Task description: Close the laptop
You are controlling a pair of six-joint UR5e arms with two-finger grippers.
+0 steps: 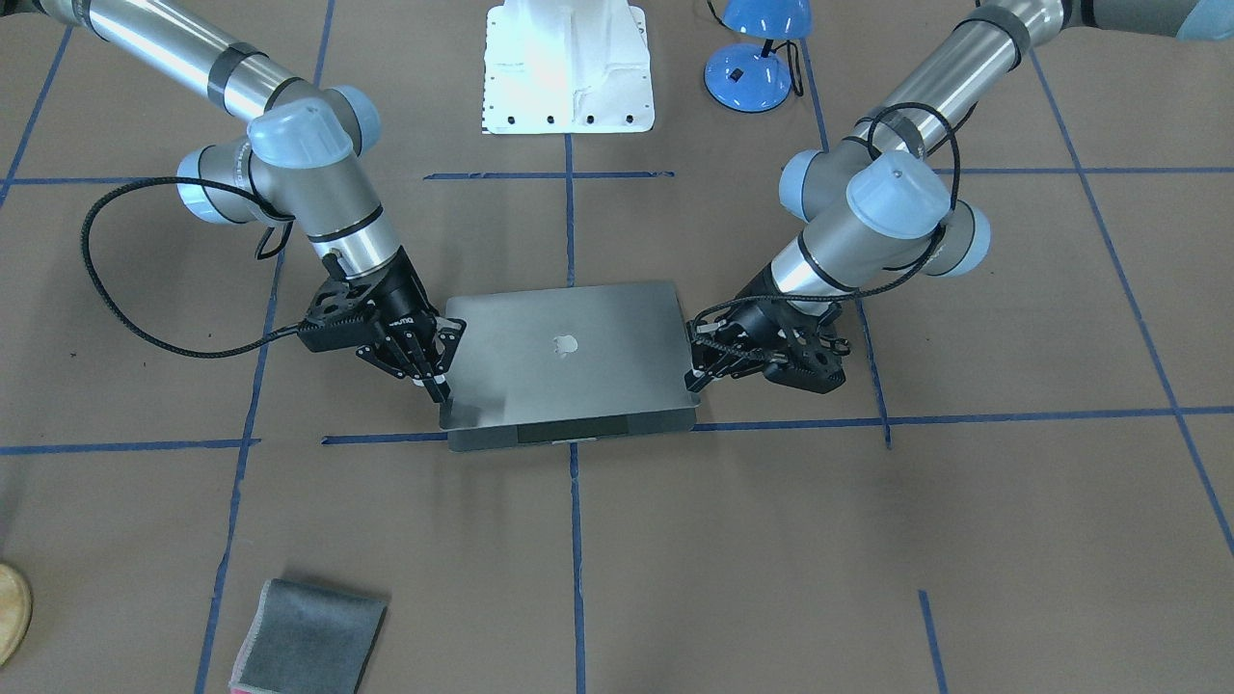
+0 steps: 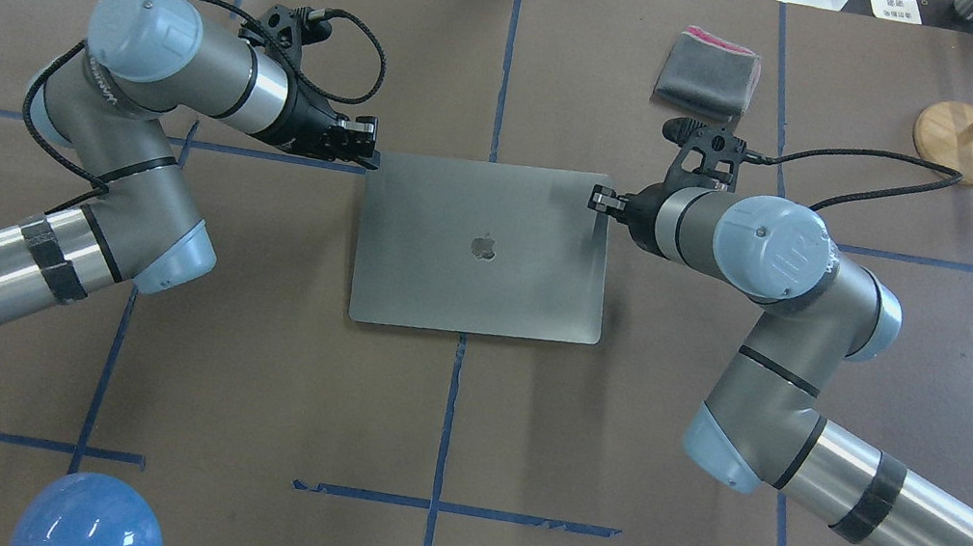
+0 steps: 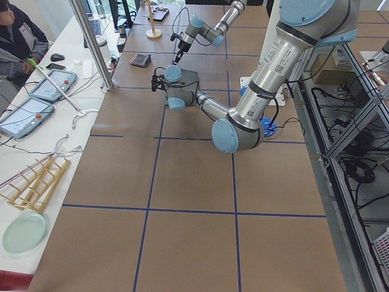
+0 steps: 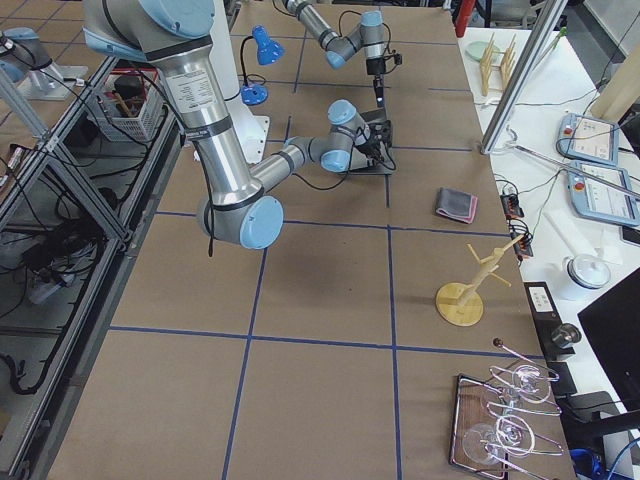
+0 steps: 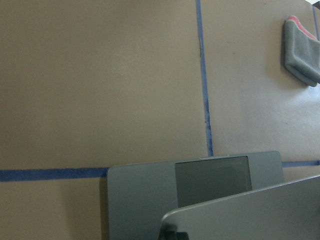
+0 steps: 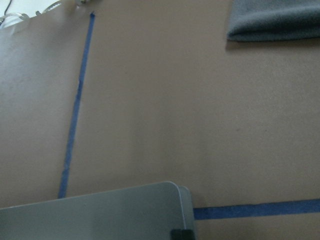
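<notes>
Left gripper (image 1: 690,379), right gripper (image 1: 436,384) — both pressed closed — flank the laptop (image 1: 578,381); cloth (image 1: 308,641) apart.

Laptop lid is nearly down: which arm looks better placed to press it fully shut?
Neither, probably: the right gripper is at one side edge of the laptop; the left gripper is likewise at the opposite edge.

The laptop (image 2: 484,248) lies between left gripper (image 2: 367,147) and right gripper (image 2: 601,199), cloth (image 2: 707,73) beyond.

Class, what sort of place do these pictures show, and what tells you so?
Probably a robotics lab: a left arm and right arm at a laptop on a tape-gridded table, teach pendants beside it, an operator seated nearby.
</notes>
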